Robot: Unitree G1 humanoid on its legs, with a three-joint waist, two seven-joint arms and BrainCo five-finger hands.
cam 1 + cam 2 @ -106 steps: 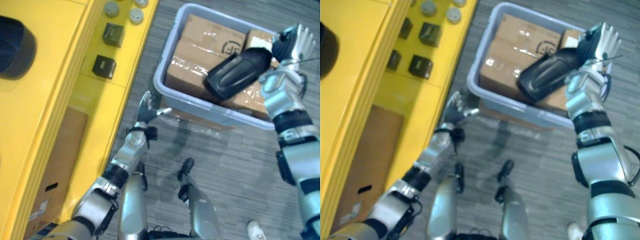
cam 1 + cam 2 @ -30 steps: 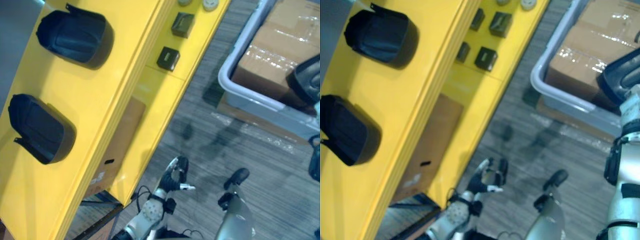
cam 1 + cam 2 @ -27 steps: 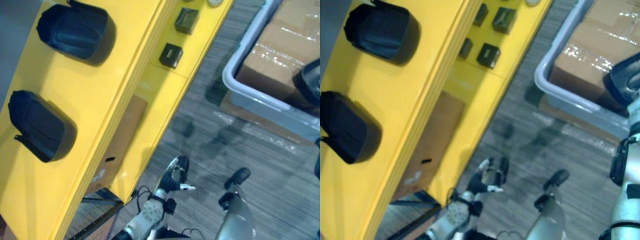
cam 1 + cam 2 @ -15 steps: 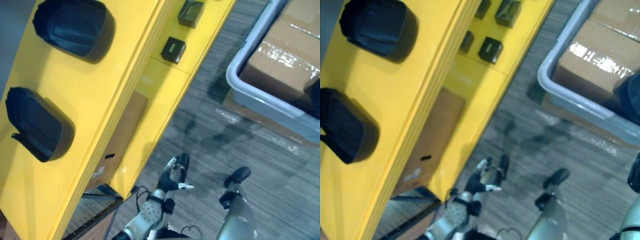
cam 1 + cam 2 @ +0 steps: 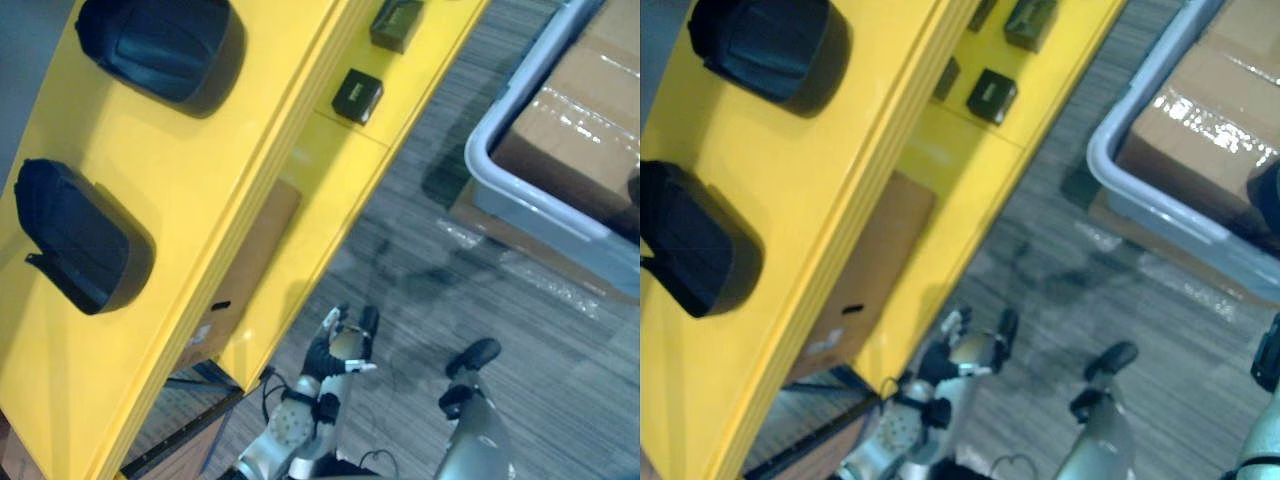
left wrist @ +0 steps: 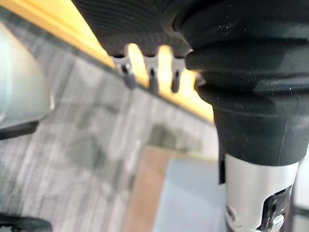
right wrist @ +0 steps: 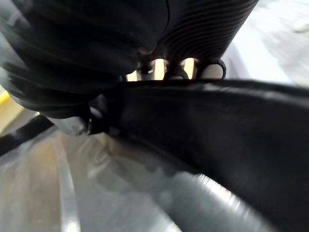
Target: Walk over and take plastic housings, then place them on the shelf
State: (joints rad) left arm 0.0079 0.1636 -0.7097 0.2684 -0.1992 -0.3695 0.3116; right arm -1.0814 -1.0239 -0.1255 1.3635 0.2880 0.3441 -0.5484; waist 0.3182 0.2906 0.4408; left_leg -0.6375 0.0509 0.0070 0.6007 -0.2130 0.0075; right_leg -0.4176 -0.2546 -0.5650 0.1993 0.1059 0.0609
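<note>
- the right hand [image 7: 212, 70] is cut off from the head views; its wrist view shows its fingers hooked over the rim of a black plastic housing [image 7: 227, 130], which runs across right against the hand.
- just a dark corner of that held housing pokes in at the right edge of the head views, over the grey bin [image 5: 535, 222]; its shape there is hard to make out.
- the bin sits on the floor [image 5: 450, 290] beside the yellow shelf [image 5: 200, 180], cut off by the frame; it holds taped cardboard boxes [image 5: 585, 130].
- two more black housings lie on the shelf's top level, well apart: the far housing [image 5: 160, 45] and the near housing [image 5: 75, 235].
- on a lower level sit small black boxes [image 5: 357, 95], one partly cut off at the top edge.
- a flat carton [image 5: 255, 265] is tucked under the shelf, half hidden by it.
- the left hand [image 5: 338, 345] hangs low over the floor near the shelf's edge, fingers loose and holding nothing.
</note>
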